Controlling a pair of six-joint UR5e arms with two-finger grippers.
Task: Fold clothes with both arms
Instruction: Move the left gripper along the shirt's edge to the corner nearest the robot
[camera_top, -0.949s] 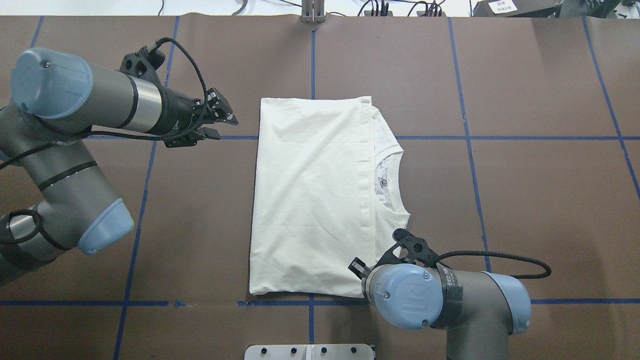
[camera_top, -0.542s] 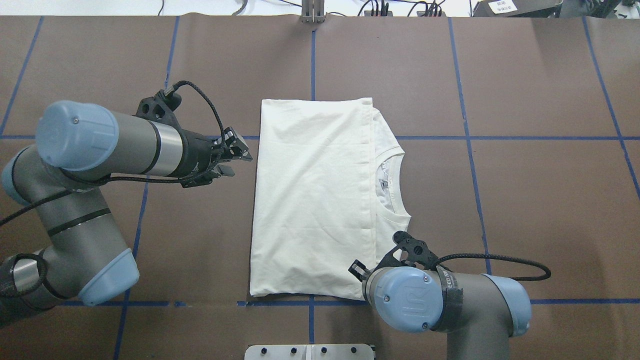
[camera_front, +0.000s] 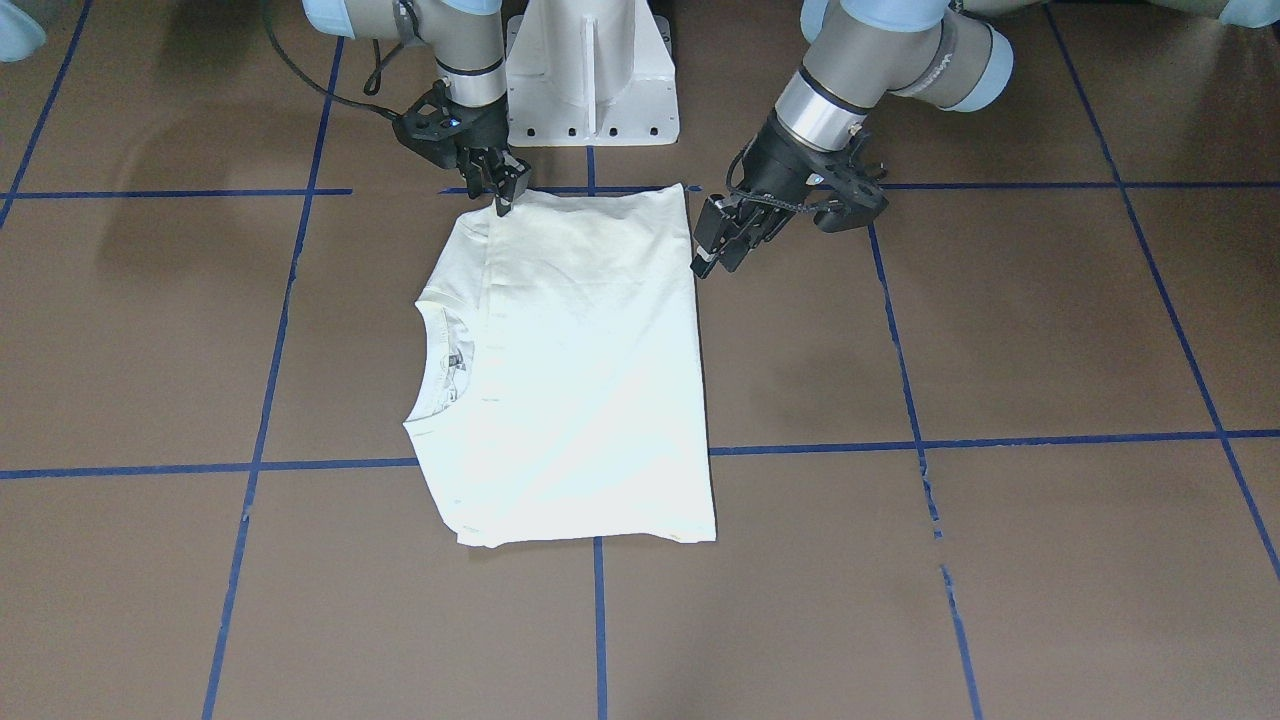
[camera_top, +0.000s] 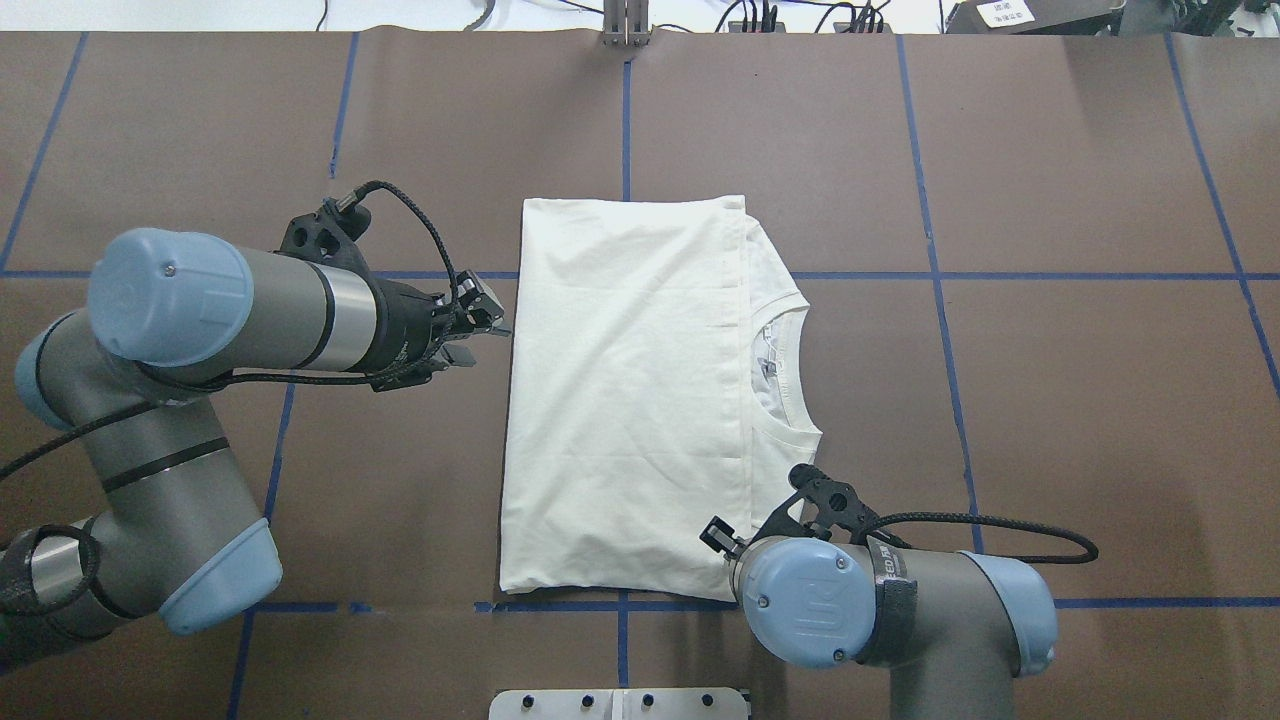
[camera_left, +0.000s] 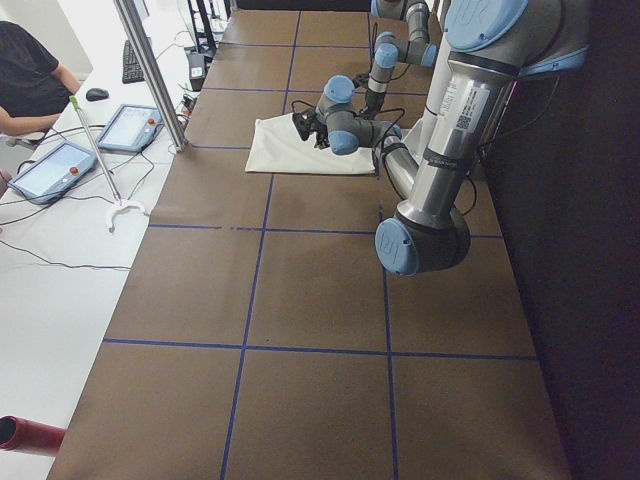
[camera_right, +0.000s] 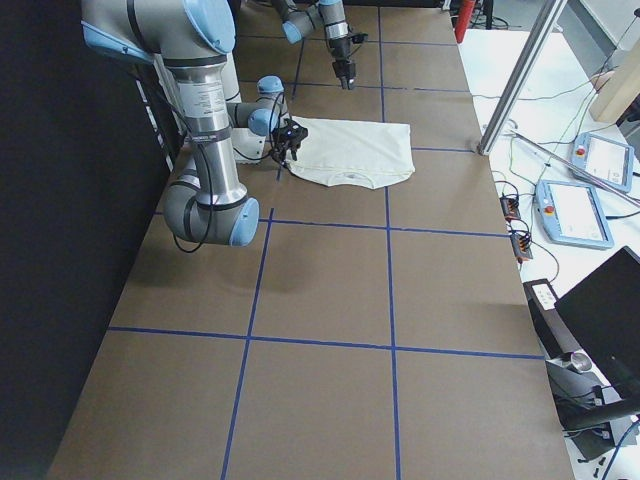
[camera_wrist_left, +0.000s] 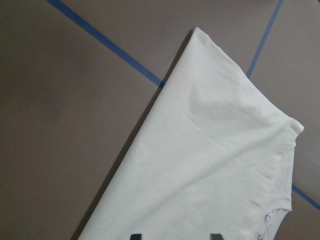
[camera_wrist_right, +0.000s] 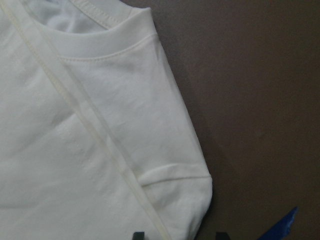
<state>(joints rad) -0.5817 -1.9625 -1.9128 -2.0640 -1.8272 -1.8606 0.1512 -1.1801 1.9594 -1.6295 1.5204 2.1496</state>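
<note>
T-shirt (camera_top: 630, 400) lies flat mid-table (camera_top: 1050, 420), folded to a neat rectangle, print hidden, no sleeves showing. The collar (camera_top: 795, 370) end pokes out on the robot's right, the top layer's hem stopping just short of it.

Right claw (camera_front: 503, 190) points straight down at the collar-side corner nearest the robot. Wrist cam shows its fingertips (camera_wrist_right: 139, 235) spread apart w/ nothing btwn them and the cloth corner just ahead, so it's open and not gripping. Whether the tips touch fabric: can't tell. Prob placed there b/c that corner is a pick-up pt for the next fold.

Left claw (camera_front: 712, 246) slants down just beside the opposite long edge (the folded one), off the cloth and over bare table. Its fingertips (camera_wrist_left: 135, 236) are also apart and empty, so open too. How far along the edge it sits is hard to pin down, as it seems to hang above the table. The side-on approach makes sense: once lowered, a slanted claw can slip a finger under the folded edge w/o rumpling the layers.

One claw per side suggests a paired grab & lift to halve the rectangle. Two holds keep the edge taut & square. Risk: pinching only the top layer, esp. at the collar side, where the layers are staggered.
</note>
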